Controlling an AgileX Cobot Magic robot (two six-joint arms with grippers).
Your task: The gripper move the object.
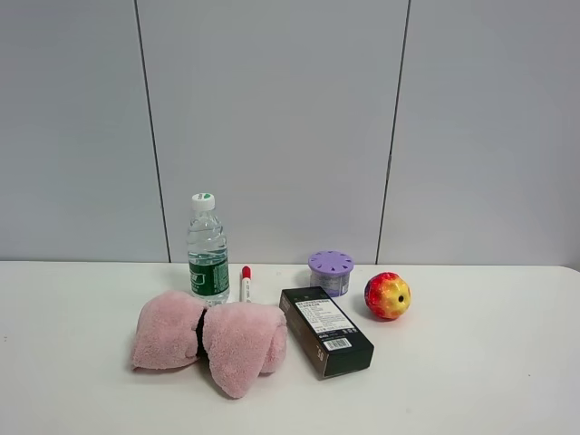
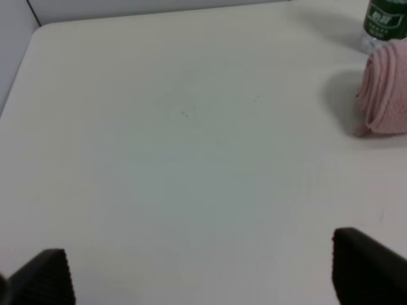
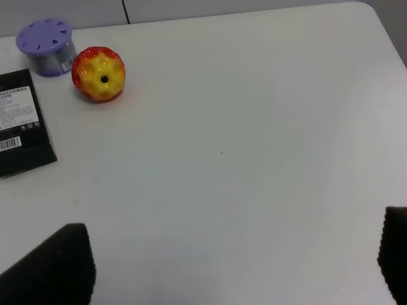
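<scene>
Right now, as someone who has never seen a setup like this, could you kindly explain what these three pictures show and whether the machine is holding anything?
This is a robot with two arms, each ending in a claw with a small camera on its wrist. One picture comes from a camera mounted high, facing a white table; the arms are out of its sight. On the table stand a water bottle, a red-capped marker, a purple-lidded jar and a red-yellow ball; a pink plush bow and a black box lie in front.

The other two pictures look down from the wrists. The left gripper and right gripper show only as dark fingertips at the picture edges, spread wide over bare table. Both are open and hold nothing.
</scene>
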